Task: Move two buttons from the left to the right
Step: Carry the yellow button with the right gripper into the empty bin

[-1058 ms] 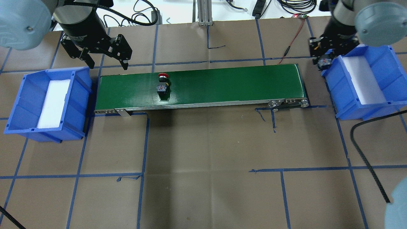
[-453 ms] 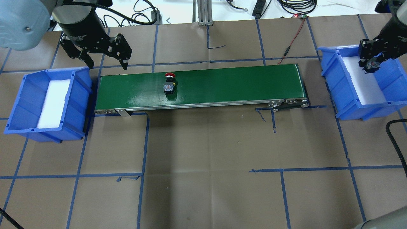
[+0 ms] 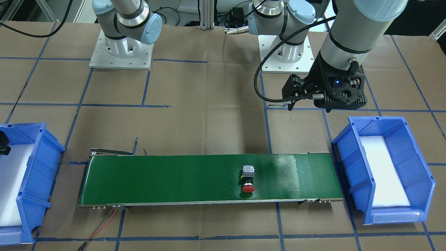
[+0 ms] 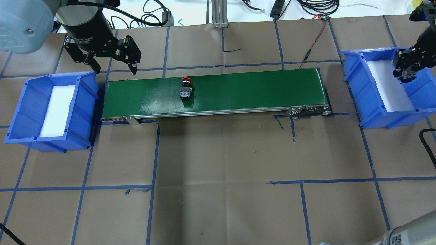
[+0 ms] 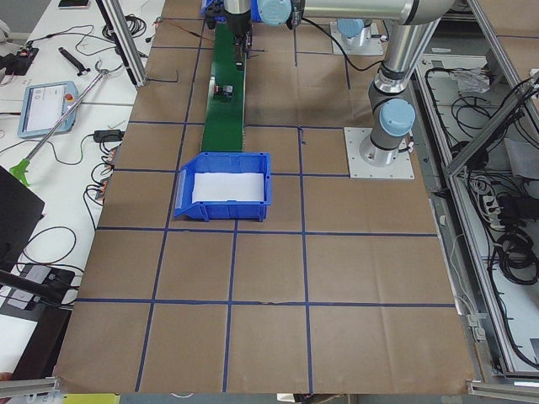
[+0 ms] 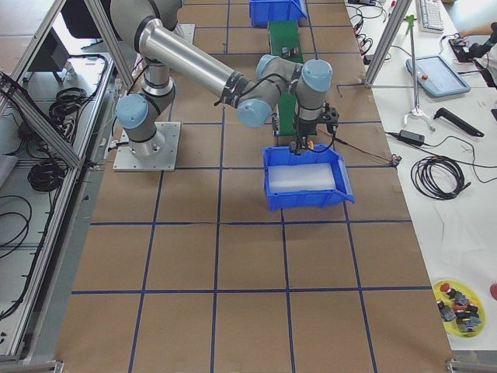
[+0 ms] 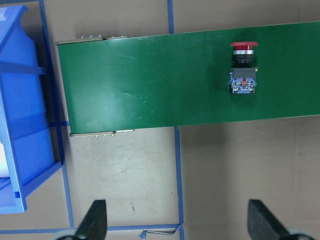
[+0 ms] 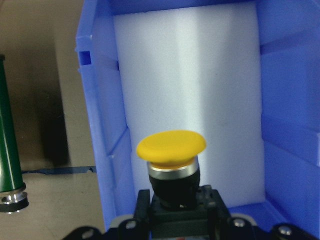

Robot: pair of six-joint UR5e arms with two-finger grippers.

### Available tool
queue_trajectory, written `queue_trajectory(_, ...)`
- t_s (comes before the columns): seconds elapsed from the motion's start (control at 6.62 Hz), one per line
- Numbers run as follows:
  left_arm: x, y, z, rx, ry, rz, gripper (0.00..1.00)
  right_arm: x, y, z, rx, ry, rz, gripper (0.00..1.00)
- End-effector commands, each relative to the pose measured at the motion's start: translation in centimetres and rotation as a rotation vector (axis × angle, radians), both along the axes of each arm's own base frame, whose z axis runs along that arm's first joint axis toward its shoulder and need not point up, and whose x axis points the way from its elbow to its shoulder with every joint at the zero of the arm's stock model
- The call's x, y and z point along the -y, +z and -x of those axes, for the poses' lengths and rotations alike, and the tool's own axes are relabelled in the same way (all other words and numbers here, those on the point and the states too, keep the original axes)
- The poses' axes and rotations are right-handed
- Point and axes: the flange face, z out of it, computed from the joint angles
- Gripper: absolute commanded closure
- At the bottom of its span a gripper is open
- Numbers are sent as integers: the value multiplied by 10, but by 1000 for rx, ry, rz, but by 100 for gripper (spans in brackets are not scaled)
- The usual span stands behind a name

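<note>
The red button (image 4: pixel 185 87) lies on its side on the green conveyor belt (image 4: pixel 255 88), left of the middle; it also shows as the red button (image 3: pixel 248 178) and the red button (image 7: pixel 243 70). My right gripper (image 4: pixel 405 73) is shut on the yellow button (image 8: pixel 171 160) and holds it, cap toward the back, above the white foam of the right blue bin (image 4: pixel 357 92). My left gripper (image 4: pixel 115 71) hangs open and empty behind the belt's left end, apart from the red button.
The left blue bin (image 4: pixel 85 88) with white foam stands at the belt's left end. A red wire (image 4: pixel 315 37) and cables lie behind the belt. Brown paper with blue tape lines covers the table.
The red button has ridden the belt a short way to the right. My right gripper has carried the yellow button from the belt's right end to above the right bin. The left gripper stayed put.
</note>
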Motion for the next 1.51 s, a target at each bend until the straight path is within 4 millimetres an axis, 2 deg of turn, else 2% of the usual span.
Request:
queue_trajectory(0.0,0,0,0,-1,7,1,0,4,-45,11,-24,61,17,95)
queue_trajectory(0.15,0,0,0,-1,5,1,0,-1,-69,11,-3,60,-12,95)
queue_trajectory(0.45,0,0,0,-1,5,1,0,-10,-100,8,15,57,-47,95)
queue_trajectory(0.6,0,0,0,-1,5,1,0,-17,-110,23,22,30,-55,94)
queue_trajectory(0.76,0,0,0,-1,5,1,0,-23,-110,33,23,16,-58,94)
queue_trajectory(0.91,0,0,0,-1,5,1,0,-24,-113,33,26,19,-64,93)
queue_trajectory(1.06,0,0,0,-1,5,1,0,-25,-113,33,27,18,-65,85)
queue_trajectory(1.36,0,0,0,-1,5,1,0,-24,-118,30,47,19,-63,40)
